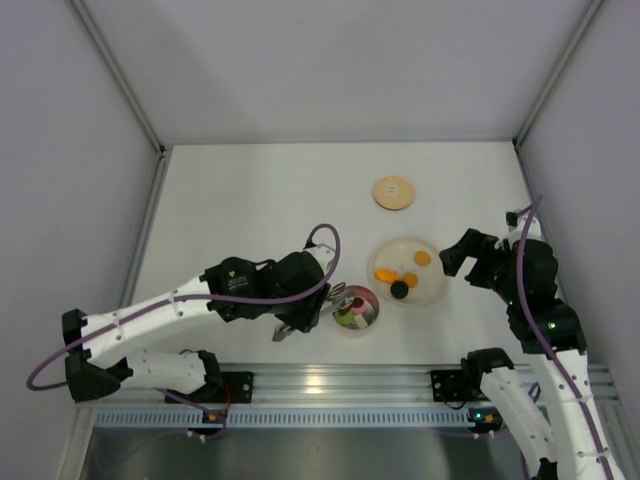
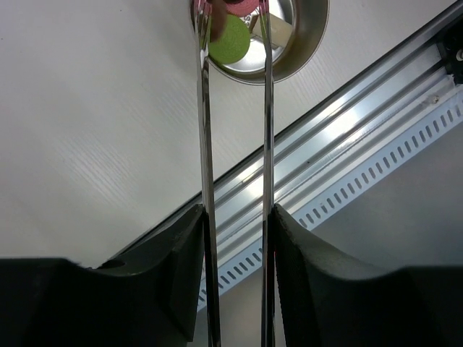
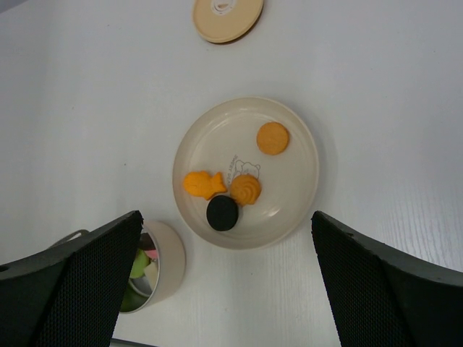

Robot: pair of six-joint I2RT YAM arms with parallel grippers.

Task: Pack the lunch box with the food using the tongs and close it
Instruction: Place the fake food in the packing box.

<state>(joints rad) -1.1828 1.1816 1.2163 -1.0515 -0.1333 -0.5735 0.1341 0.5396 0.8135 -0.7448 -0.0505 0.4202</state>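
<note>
The steel lunch box (image 1: 356, 310) stands near the table's (image 1: 240, 210) near edge, holding a green piece (image 2: 230, 40) with pink bits beside it. The tongs (image 2: 206, 144) reach over its rim, their 2 arms slightly apart, the green piece at the left tip. The left gripper (image 2: 237, 213) is around the tongs' arms. At 1 o'clock from the box, just beside it, lies the cream plate (image 3: 217, 137) with 3 orange pieces (image 3: 202, 184) and 1 black piece (image 3: 222, 213). The wooden lid (image 3: 227, 16) lies at 12 o'clock from the plate. The right gripper (image 3: 226, 220) hangs at the plate's 3 o'clock, fingers spread wide and holding nothing.
</note>
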